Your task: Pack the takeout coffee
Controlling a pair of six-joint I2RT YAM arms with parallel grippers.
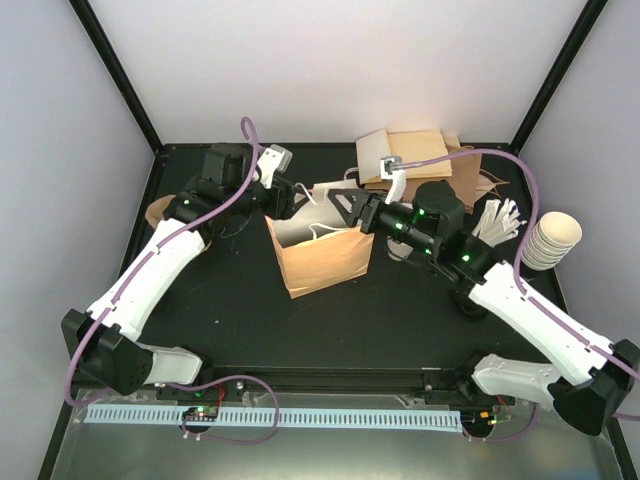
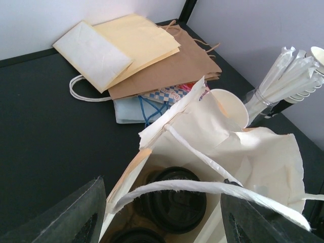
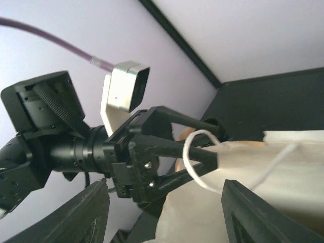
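A: Starting at the left, what is the left end effector (image 1: 297,200) doing?

B: It hangs over the left rim of the bag (image 1: 325,262), released, with its fingers wide apart. A white handle (image 2: 202,188) runs across the gap between them, and neither finger presses on it.

A: And the coffee?

B: The coffee (image 2: 177,202) is down inside the bag. From the left wrist only its black lid shows, facing up. A second dark round edge sits just below it, cut off by the frame, and I cannot tell what that is.

A: The bag itself?

B: It stands upright in the middle of the table (image 1: 240,310), mouth open, top edge crumpled.

A: Further right?

B: The right end effector (image 1: 338,203) is at the bag's right rim, pointing toward the left one. It is released too, fingers spread, gripping nothing. Behind it lie flat bags (image 1: 410,155). To its right stand straws (image 1: 497,220), then a stack of cups (image 1: 555,240) near the table's right edge.
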